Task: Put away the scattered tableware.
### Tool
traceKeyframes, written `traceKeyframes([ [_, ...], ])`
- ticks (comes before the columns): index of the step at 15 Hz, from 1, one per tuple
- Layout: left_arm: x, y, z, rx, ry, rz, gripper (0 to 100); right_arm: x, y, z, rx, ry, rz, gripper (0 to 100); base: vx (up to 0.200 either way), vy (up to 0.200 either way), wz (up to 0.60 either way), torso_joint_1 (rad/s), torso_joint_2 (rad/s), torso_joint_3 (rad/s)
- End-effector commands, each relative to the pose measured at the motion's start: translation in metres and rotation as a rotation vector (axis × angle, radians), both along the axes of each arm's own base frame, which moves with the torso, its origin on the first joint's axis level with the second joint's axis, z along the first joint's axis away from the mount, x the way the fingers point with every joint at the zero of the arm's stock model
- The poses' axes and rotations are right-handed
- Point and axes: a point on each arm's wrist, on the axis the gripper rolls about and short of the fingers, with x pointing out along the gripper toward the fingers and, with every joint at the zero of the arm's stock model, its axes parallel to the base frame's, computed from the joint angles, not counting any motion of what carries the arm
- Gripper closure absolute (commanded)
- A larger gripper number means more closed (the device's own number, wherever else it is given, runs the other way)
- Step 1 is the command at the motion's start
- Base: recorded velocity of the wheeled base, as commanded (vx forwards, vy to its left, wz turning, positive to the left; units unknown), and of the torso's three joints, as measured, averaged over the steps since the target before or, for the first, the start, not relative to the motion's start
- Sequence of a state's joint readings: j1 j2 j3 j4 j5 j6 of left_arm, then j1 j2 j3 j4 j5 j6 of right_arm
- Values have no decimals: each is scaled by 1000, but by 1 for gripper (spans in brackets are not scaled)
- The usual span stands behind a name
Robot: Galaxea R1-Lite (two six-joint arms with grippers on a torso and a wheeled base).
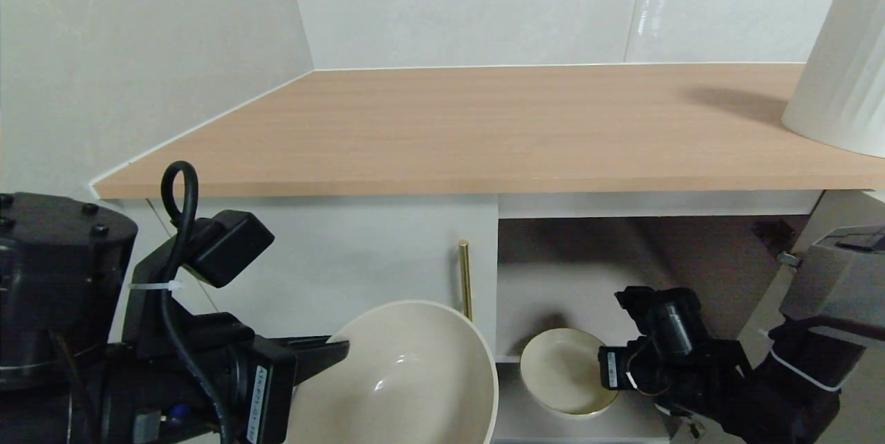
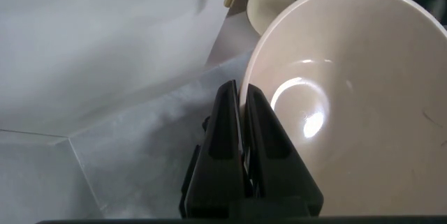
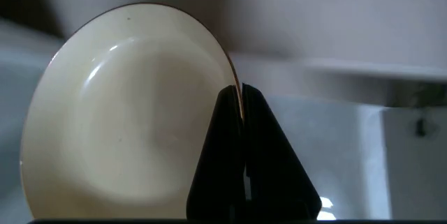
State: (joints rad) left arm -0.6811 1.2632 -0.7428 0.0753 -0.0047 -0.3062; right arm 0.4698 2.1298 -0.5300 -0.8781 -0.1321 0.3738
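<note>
The left gripper (image 2: 241, 93) is clamping the rim of the large bowl (image 1: 415, 375), the right gripper (image 3: 241, 93) that of the small dish (image 1: 563, 369) (2 stiff, slick, breakable pieces, probably wanting firm fingers).

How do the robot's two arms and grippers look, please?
Both arms are black. The left arm carries a looped black cable, held by a white tie, and a white label. The right arm has a grey part and a white band. The left gripper and right gripper have flat, black, tapering fingers.

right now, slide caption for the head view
Left gripper grips a large bowl, right gripper a small dish, by cabinet.
</note>
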Motion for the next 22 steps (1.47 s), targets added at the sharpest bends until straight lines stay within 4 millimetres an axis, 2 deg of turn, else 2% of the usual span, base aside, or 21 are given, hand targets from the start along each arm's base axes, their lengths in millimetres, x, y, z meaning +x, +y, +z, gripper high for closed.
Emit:
traceKeyframes([
  [1,0,0,0,0,1,0,100,18,-7,-15,-21,14,-35,100,0,0,0,0,0,0],
  [4,0,0,0,0,1,0,100,43,-11,-16,-40,-40,-57,100,0,0,0,0,0,0],
  [5,0,0,0,-1,0,3,100,58,-11,-19,-48,-70,-94,100,0,0,0,0,0,0],
  [7,1,0,0,-2,-1,3,100,71,-11,-27,-66,-84,-128,100,0,0,0,0,0,0],
  [11,2,-2,-1,-5,-3,1,100,84,-21,-40,-107,-87,-207,100,0,0,0,0,0,0],
  [15,3,-3,-2,-1,2,1,100,97,-25,-36,-100,-124,-239,100,0,0,0,0,0,0],
  [22,4,-3,-3,4,6,3,100,97,-25,-34,-99,-130,-243,100,0,0,0,0,0,0],
])
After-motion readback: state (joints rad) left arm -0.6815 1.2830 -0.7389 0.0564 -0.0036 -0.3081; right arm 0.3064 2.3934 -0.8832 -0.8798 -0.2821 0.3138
